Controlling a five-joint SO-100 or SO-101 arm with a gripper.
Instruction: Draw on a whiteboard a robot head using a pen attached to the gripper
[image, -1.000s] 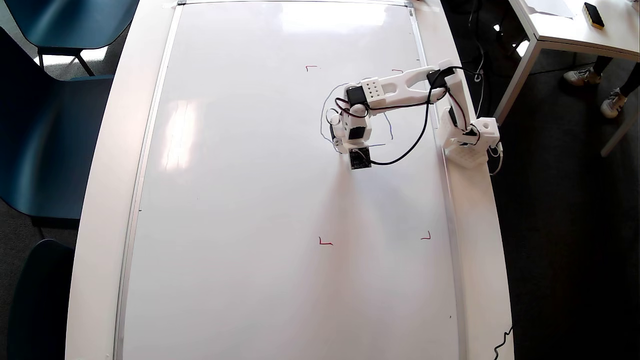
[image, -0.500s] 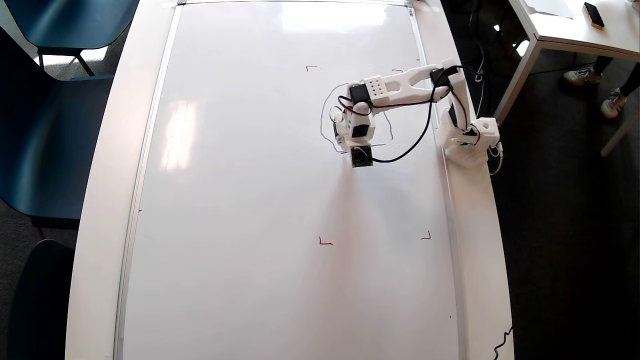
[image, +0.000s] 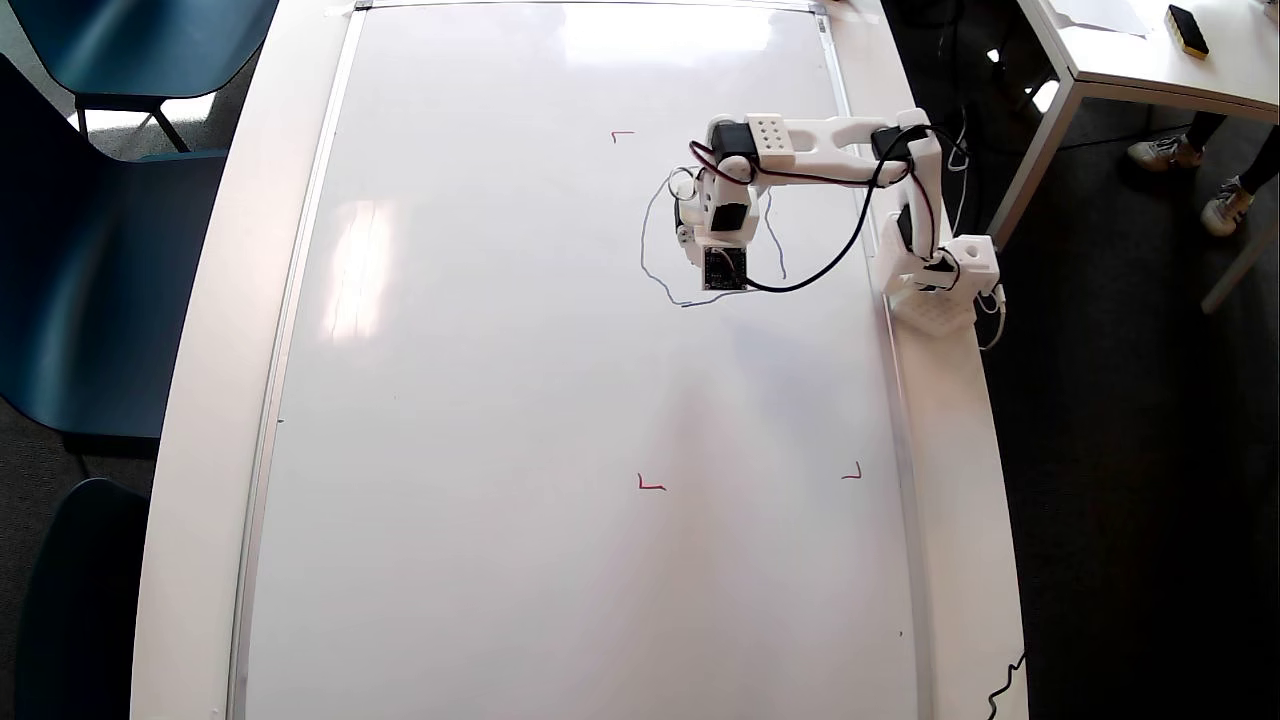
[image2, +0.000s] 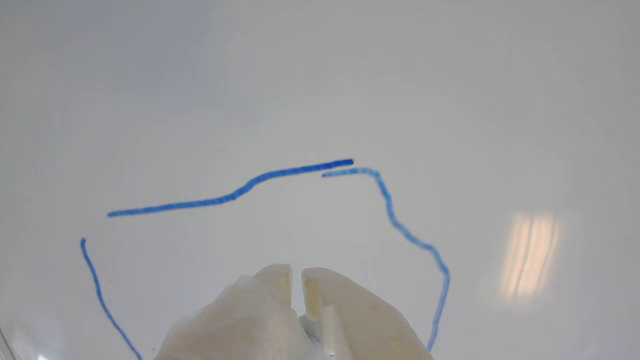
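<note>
1. One narrow slit shows between the gripper (image2: 297, 272) jaws in the wrist view: nearly together. Whether they clamp the pen cannot be told; no pen shaft or tip is clearly visible.
2. Overhead, the gripper (image: 690, 235) has moved up the picture since a second ago, lifting off the board with hardly any sideways move.
3. Robot head (image2: 280, 175) so far: blue outline strokes only, with gaps at two corners; no eyes or mouth seen.
4. Whiteboard (image: 480, 400) lies flat on the table; the drawing sits between the upper red corner marks (image: 622, 134).
5. Judgement: outline pass nearly finished; the lift suggests another stroke comes next.
</note>
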